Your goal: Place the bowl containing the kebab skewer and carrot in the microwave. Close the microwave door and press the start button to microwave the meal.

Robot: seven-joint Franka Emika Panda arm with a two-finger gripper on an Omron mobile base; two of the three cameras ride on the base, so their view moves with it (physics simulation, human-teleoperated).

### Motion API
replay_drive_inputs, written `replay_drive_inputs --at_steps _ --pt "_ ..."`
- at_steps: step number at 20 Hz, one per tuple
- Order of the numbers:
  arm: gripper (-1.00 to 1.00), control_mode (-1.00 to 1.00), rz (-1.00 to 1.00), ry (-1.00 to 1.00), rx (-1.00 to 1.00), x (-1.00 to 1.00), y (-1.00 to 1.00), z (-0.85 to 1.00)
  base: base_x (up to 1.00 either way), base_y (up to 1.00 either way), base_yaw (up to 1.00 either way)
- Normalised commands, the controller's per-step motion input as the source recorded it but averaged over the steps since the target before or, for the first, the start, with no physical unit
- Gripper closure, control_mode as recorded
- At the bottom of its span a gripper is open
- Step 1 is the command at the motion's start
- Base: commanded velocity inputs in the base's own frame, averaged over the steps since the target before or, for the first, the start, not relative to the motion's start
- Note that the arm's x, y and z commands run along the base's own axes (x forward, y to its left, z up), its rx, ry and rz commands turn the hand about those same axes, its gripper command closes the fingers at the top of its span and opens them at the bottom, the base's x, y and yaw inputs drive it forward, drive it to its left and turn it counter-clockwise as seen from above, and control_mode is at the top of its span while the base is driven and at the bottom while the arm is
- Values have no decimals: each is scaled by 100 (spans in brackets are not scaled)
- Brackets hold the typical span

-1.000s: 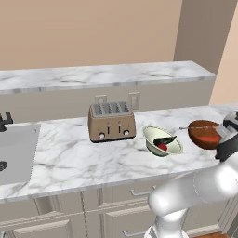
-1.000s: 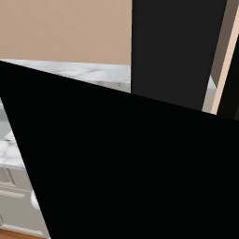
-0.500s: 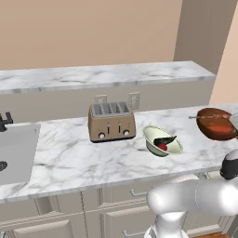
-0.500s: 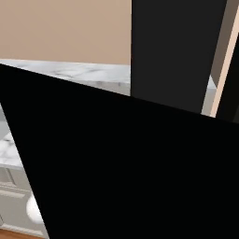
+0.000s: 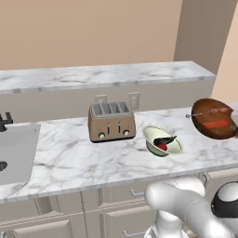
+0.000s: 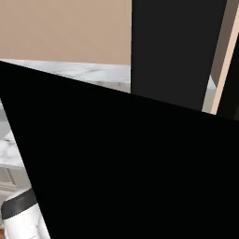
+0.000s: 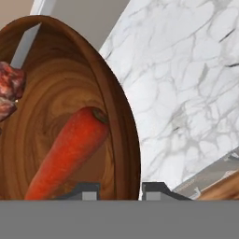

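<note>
From my left base camera, the marble bench (image 5: pixel 79 158) runs across the frame, with a raised marble ledge (image 5: pixel 102 74) behind it along the wall. A sink (image 5: pixel 14 151) is set into the bench at the far left. In my right base camera, a large flat black panel (image 6: pixel 126 168) covers most of the frame; I cannot tell what it belongs to.

The toaster (image 5: pixel 112 122) stands near the middle of the bench, upright, just in front of the wall outlets. To its right, near but apart, sits a pale cream-green bowl (image 5: pixel 161 140) holding a small red item and a dark piece.

The bowl (image 5: pixel 214 119), reddish-brown, is at the right edge of the frame, tilted with its opening facing the camera and raised above the bench surface. The kebab skewer (image 5: pixel 210 111) lies across its upper part; the carrot (image 5: pixel 215 124) lies below it inside the bowl.

From the wrist camera, the hand (image 7: pixel 120 190) straddles the bowl's rim, one fingertip (image 7: pixel 86 190) inside beside the carrot, the other outside; it is clamped on the rim. Dark skewer pieces show at the left edge.
</note>
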Motion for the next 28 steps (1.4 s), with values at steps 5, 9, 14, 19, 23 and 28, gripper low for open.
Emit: replay_drive_inputs --at_steps 5,9,14,19,23,28 --pt "100 -100 6 0 -9 -9 97 9 0 0 0" --pt "100 -100 4 0 -10 -16 94 0 0 0 0" --pt "100 -100 3 0 -7 -1 73 5 0 0 0" --pt "100 -100 0 -1 -3 2 33 19 0 0 0" --pt "100 100 0 0 0 0 0 0 -12 2 0" --pt "100 100 0 0 0 0 0 0 -85 2 0"
